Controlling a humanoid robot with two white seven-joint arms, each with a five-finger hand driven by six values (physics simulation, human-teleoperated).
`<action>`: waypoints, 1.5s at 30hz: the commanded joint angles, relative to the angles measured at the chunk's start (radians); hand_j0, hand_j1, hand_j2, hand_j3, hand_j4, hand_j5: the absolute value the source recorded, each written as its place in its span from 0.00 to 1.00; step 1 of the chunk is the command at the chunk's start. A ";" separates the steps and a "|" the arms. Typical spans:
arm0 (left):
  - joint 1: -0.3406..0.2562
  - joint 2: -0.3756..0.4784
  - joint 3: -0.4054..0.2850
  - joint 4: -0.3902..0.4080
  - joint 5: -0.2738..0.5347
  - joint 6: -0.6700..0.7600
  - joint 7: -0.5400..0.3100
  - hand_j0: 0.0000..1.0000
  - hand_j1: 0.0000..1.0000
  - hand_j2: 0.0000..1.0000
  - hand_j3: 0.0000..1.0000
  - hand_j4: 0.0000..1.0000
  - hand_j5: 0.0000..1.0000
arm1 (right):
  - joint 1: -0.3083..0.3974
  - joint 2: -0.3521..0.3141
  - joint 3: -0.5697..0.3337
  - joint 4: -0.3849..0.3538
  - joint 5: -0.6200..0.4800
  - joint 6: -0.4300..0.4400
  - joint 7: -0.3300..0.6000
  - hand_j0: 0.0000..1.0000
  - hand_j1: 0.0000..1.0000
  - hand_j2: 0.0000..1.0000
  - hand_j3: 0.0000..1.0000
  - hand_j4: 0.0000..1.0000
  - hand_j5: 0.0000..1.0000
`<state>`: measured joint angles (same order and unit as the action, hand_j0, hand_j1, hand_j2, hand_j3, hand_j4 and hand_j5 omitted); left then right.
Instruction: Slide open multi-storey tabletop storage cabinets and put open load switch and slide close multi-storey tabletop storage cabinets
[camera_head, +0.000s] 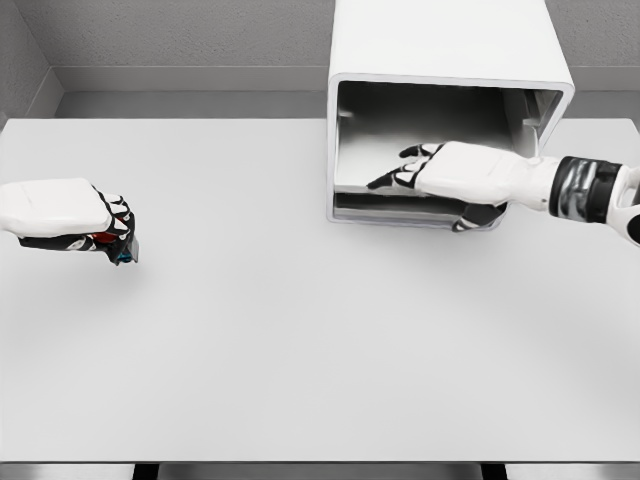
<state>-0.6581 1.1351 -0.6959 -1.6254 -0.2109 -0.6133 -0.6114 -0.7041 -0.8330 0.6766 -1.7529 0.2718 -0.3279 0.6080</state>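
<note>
- The white cabinet (440, 60) stands at the far side of the bench (300, 350), its drawer (440, 205) slid open toward the robot.
- The right robot hand (425, 170) reaches over the open drawer, fingers relaxed, holding nothing.
- The left robot hand (105, 225), at the bench's left edge, is clenched around the small red-and-blue switch (118, 248), well apart from the cabinet.
</note>
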 joint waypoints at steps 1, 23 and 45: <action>0.000 -0.001 -0.002 0.001 0.005 0.002 0.001 0.33 0.33 0.33 0.33 0.33 0.33 | 0.000 0.002 0.009 -0.007 -0.059 -0.076 0.003 1.00 1.00 1.00 1.00 1.00 1.00; 0.000 -0.001 -0.002 0.001 0.005 0.002 0.001 0.33 0.33 0.33 0.33 0.33 0.33 | 0.055 -0.057 -0.032 -0.007 -0.108 -0.283 0.003 1.00 1.00 1.00 1.00 1.00 1.00; -0.100 -0.015 0.007 -0.134 0.041 0.002 0.001 0.33 0.33 0.33 0.33 0.33 0.33 | 0.071 -0.104 -0.055 -0.008 -0.181 -0.283 0.003 1.00 1.00 1.00 1.00 1.00 1.00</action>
<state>-0.7593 1.1240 -0.6892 -1.7400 -0.1784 -0.6137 -0.6117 -0.6335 -0.9354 0.6233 -1.7606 0.1061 -0.6137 0.6113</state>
